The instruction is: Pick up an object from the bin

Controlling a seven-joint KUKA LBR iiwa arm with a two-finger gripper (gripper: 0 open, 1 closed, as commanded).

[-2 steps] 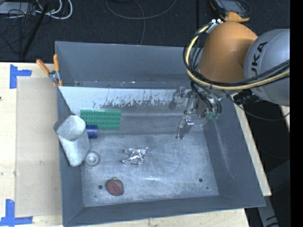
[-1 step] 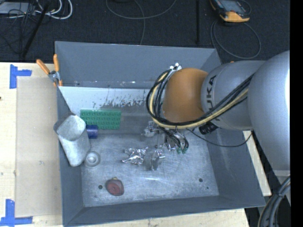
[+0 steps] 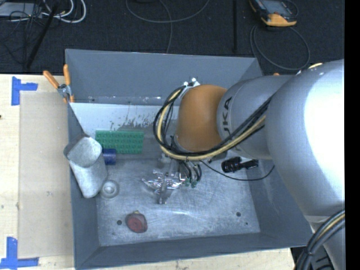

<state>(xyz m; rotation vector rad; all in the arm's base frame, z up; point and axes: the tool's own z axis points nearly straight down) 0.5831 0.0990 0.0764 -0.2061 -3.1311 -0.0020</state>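
My gripper (image 3: 163, 183) hangs low over the bin floor near its middle, below the orange cover on the wrist. Nothing shows beneath or inside it. A small clear round cap (image 3: 109, 189) lies on the floor to its left. A flat reddish-brown disc (image 3: 136, 222) lies nearer the front wall, below and left of the gripper. A small blue thing (image 3: 109, 156) sits up-left, beside a green ridged block (image 3: 119, 141).
A grey felt-like cup (image 3: 85, 161) lies tipped against the left wall. A short black cylinder (image 3: 239, 163) shows at the right, close under the arm; whether it lies loose I cannot tell. The arm covers the bin's right side.
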